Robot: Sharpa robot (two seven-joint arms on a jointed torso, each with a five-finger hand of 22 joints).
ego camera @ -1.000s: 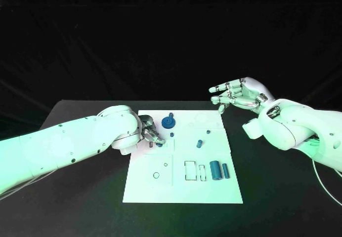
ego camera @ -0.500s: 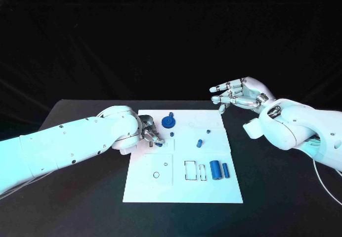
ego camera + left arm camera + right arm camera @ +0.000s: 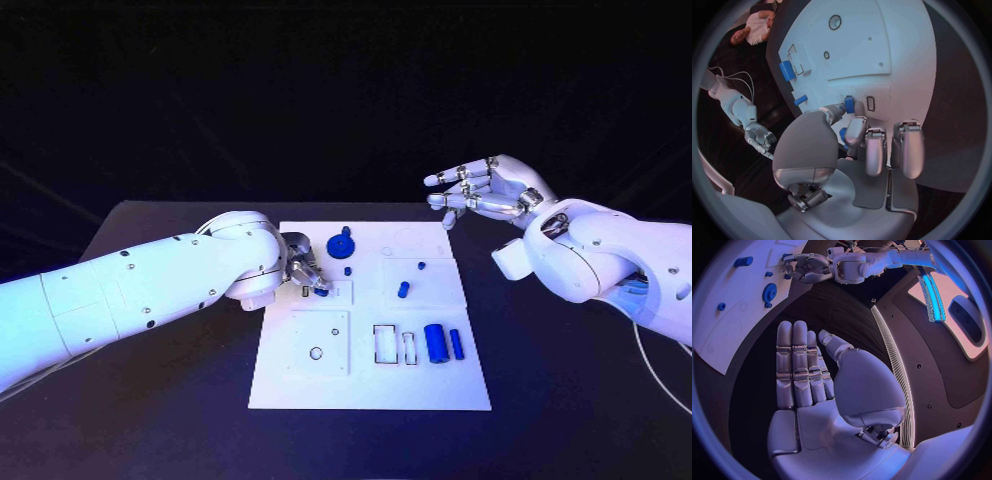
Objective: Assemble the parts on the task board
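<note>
The white task board [image 3: 375,375] lies mid-table. My left hand [image 3: 300,268] rests at the board's left edge and pinches a small blue part [image 3: 849,104] at its fingertips, low over the plate beside a small rectangular slot [image 3: 871,103]. A blue gear [image 3: 340,247] stands just beyond that hand. Small blue pegs [image 3: 421,266] and a short blue cylinder [image 3: 404,290] stand mid-board. A thick blue cylinder [image 3: 434,342] and a slimmer one [image 3: 457,344] lie on the right. My right hand [image 3: 483,192] hangs open, raised above the board's far right corner, with nothing in it.
The black table [image 3: 577,380] surrounds the board, with bare room in front and on both sides. Outlined recesses [image 3: 387,344] and a round hole [image 3: 316,354] mark the board's near half. My right forearm [image 3: 606,255] crosses above the table's right side.
</note>
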